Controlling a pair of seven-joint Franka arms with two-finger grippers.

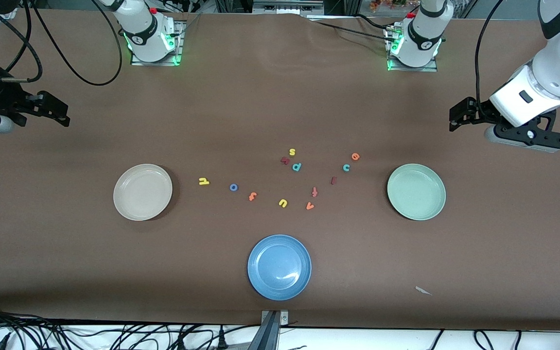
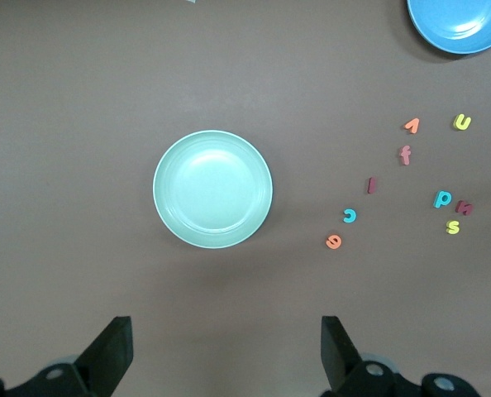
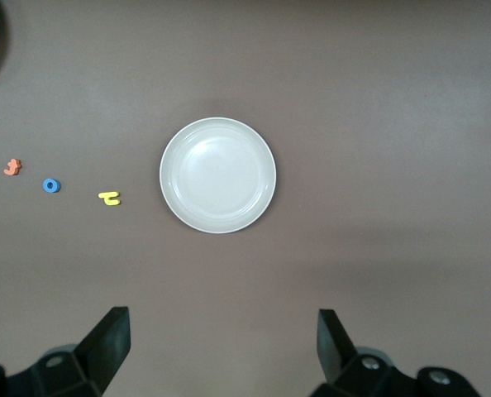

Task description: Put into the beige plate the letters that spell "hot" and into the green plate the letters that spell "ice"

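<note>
front view: my right gripper (image 1: pixel 61 114) hangs with jaws apart at the right arm's end, my left gripper (image 1: pixel 460 116) likewise at the other; both wait. The beige plate (image 1: pixel 142 192) has the yellow h (image 1: pixel 204 181), blue o (image 1: pixel 233 187) and orange t (image 1: pixel 253 196) beside it.
left wrist view: the green plate (image 2: pixel 212 188) lies empty ahead of my spread fingers (image 2: pixel 109 351); teal c (image 2: pixel 350 216), orange e (image 2: pixel 334 241) and red i (image 2: pixel 371 185) sit near it.
right wrist view: h nearest the beige plate, so my right arm starts there.

Brown table (image 1: pixel 66 253): three plates (image 1: pixel 279 267), scattered letters (image 1: pixel 282 203).
</note>
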